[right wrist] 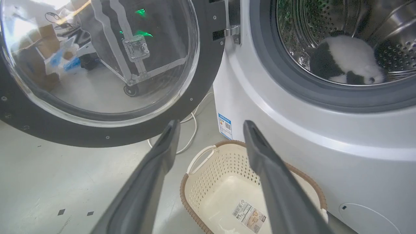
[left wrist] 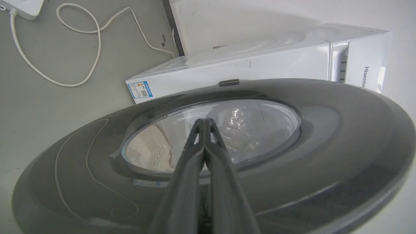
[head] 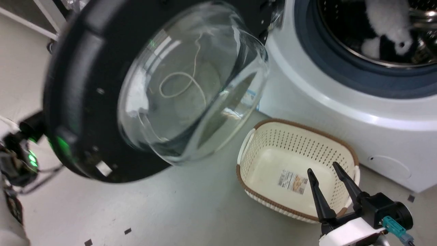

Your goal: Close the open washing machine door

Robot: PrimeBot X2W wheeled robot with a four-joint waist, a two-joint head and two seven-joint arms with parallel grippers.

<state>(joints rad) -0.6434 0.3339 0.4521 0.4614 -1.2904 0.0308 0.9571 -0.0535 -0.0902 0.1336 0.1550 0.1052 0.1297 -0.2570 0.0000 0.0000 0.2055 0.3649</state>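
The washing machine door point(head: 78, 85) stands swung wide open, its bulging glass bowl point(head: 191, 85) facing me and its hinge point(right wrist: 232, 32) on the white washing machine point(head: 341, 102). In the left wrist view my left gripper point(left wrist: 204, 121) is shut and empty, its tips over the window on the door's outer face point(left wrist: 325, 130); I cannot tell if they touch. My left wrist point(head: 24, 150) sits behind the door's left edge. Over the basket, to the right of the door point(right wrist: 208, 65), my right gripper point(head: 322, 167) point(right wrist: 211, 125) is open and empty.
A cream perforated basket point(head: 273, 143) point(right wrist: 221, 169) sits on the floor in front of the machine, below the door's swing. A black-and-white plush toy point(head: 385, 20) point(right wrist: 344, 55) lies inside the steel drum. A white cable point(left wrist: 87, 65) loops on the floor beside the machine.
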